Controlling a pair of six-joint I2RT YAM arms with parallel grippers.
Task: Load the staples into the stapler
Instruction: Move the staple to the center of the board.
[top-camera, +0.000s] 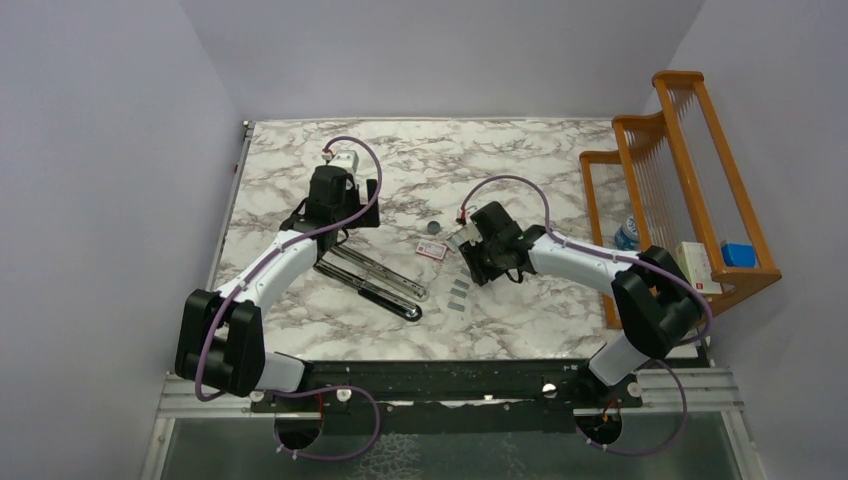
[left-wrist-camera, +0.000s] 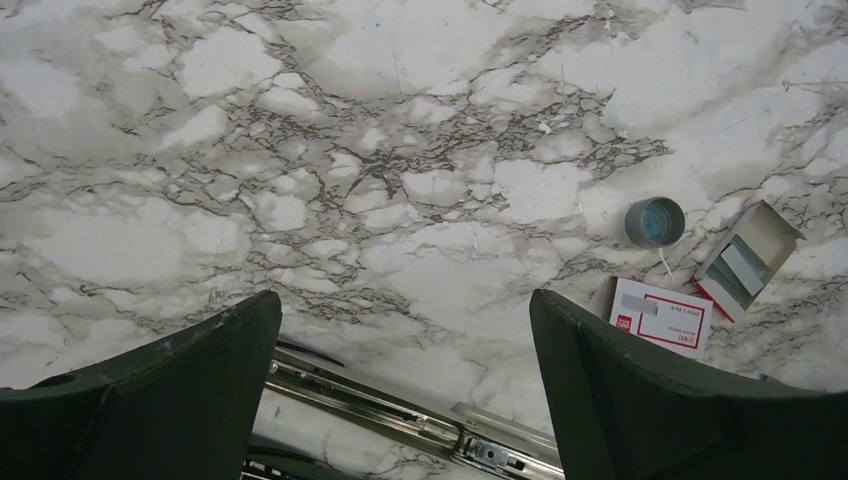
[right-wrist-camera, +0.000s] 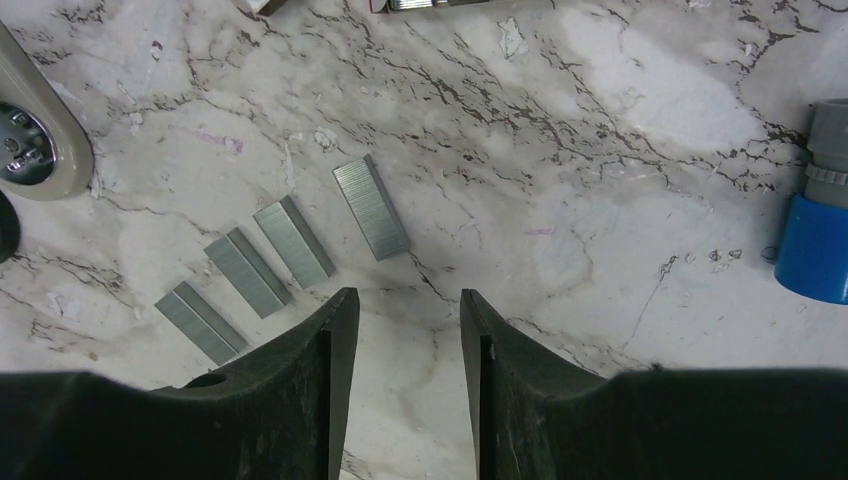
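The stapler (top-camera: 372, 280) lies swung open on the marble table, its metal rail (left-wrist-camera: 420, 425) running under my left gripper (left-wrist-camera: 405, 297). That gripper (top-camera: 335, 230) hovers over the stapler's left end, jaws wide open and holding nothing. Several silvery staples strips (right-wrist-camera: 293, 240) lie side by side on the table (top-camera: 458, 295), just ahead and left of my right gripper (right-wrist-camera: 405, 300). The right gripper (top-camera: 488, 258) is open with a moderate gap, only bare marble between its fingers. The white-and-red box sleeve (left-wrist-camera: 662, 315) and its open tray (left-wrist-camera: 748, 260) lie to the right of the left gripper.
A small grey round cap (left-wrist-camera: 655, 221) sits near the box (top-camera: 432, 250). A blue-and-grey cylinder (right-wrist-camera: 815, 225) lies at the right edge of the right wrist view. A wooden rack (top-camera: 680, 170) holding small items stands at the table's right side.
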